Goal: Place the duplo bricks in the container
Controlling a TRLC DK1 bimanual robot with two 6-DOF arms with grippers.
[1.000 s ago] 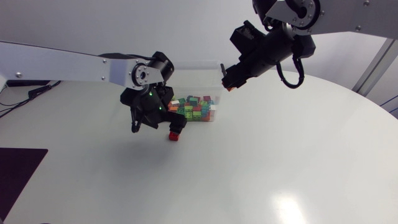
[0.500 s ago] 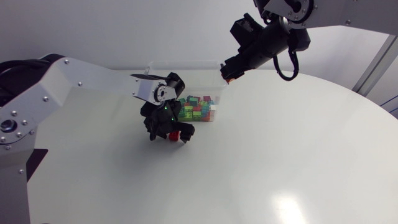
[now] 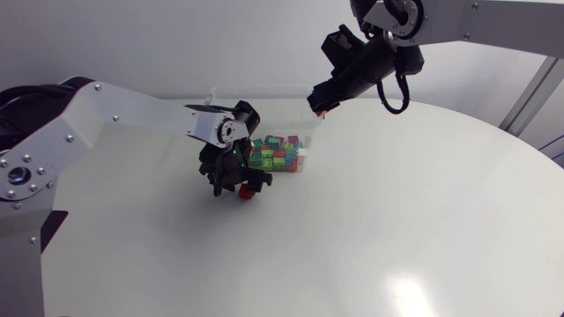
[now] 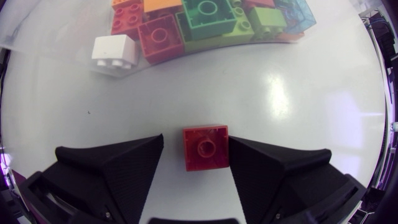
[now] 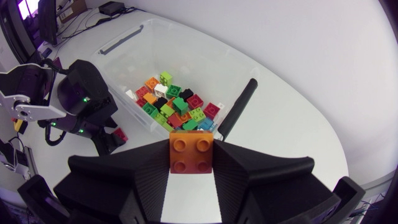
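The white bench (image 3: 397, 220) carries a clear plastic container (image 5: 205, 68), part filled with mixed duplo bricks (image 4: 205, 18), just ahead of my left pincer (image 4: 196, 142). That pincer stands open astride a small red square duplo brick (image 4: 206, 147), with a gap on one side. My right pincer (image 5: 191, 148), the container ahead and below, clamps an orange square duplo brick (image 5: 191, 152). I judge both bricks light, stiff and slick: grip the flat side walls.

Head camera overlooks table (image 3: 397, 220); both wrist cameras look down toward container (image 5: 205, 62).

Glossy plastic brick (image 5: 191, 151), clear plastic container (image 3: 264, 106), matt black fingers (image 5: 261, 180).
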